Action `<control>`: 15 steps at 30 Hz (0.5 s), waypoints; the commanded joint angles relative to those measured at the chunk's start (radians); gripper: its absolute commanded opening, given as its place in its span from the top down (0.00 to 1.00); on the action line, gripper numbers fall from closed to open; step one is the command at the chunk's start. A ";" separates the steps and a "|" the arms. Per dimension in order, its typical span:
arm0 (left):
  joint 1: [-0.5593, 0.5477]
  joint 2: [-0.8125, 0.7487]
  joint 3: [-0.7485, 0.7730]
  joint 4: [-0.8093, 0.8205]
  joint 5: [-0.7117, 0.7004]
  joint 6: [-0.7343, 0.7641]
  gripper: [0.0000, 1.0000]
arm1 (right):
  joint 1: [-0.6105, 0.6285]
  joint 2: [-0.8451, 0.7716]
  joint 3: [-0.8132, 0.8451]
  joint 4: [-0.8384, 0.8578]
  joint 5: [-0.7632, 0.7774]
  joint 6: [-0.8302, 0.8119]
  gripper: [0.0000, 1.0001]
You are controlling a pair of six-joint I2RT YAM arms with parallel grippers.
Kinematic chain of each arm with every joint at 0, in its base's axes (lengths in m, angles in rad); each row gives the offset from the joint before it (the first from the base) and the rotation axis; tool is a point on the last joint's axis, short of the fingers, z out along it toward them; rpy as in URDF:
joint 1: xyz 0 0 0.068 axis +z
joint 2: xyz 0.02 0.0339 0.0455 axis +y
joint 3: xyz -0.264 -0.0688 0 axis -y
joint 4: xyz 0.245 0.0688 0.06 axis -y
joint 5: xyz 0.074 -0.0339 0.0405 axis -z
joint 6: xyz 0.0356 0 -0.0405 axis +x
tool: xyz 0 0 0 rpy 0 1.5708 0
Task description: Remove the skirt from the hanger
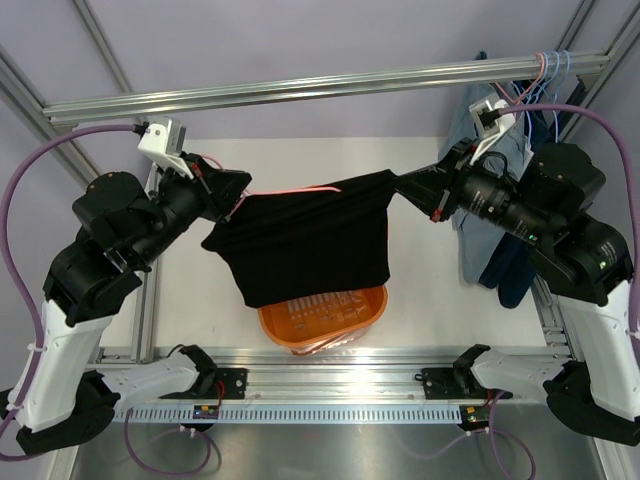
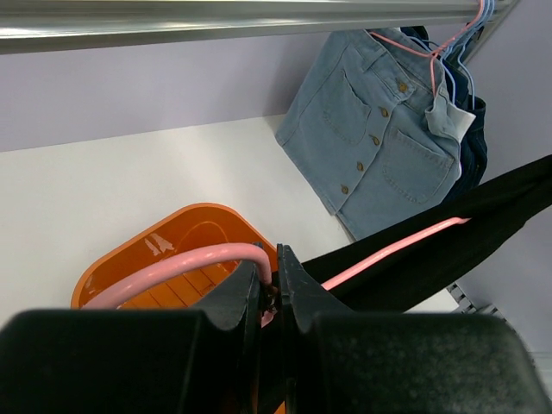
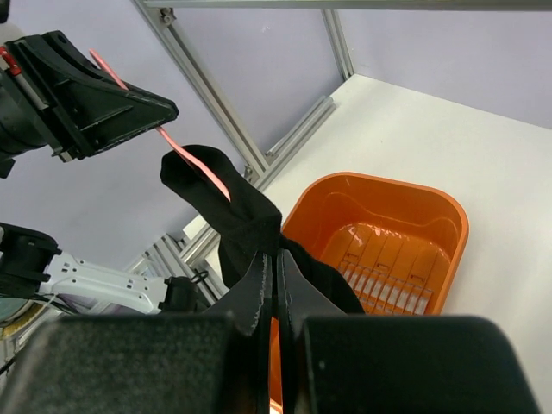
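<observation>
Our left fingers (image 2: pixel 297 293) pinch a pink hanger (image 2: pixel 172 267), our right fingers (image 3: pixel 257 302) the black garment (image 1: pixel 310 240) on it. Another skirt (image 2: pixel 371 147) hangs on the rail (image 2: pixel 216 26).

No writing, label, brand, number or sign is legible in any view

Light-blue buttoned denim skirt (image 2: pixel 371 147) hangs on pink wire hanger (image 2: pixel 401 43) from the rail (image 2: pixel 216 21).

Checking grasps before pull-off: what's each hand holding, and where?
Left hand: pink hanger, by its wire near the hook. Right hand: black garment, by its top corner.
</observation>
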 commanded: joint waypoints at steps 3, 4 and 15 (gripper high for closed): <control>0.027 -0.033 -0.004 -0.025 -0.095 0.070 1.00 | -0.019 -0.024 0.027 0.017 0.080 -0.049 1.00; 0.027 -0.026 0.000 -0.040 -0.093 0.072 1.00 | -0.019 -0.004 0.042 0.014 0.079 -0.049 1.00; 0.022 -0.018 -0.092 0.006 -0.037 0.041 1.00 | -0.019 0.225 0.309 -0.025 -0.052 -0.007 1.00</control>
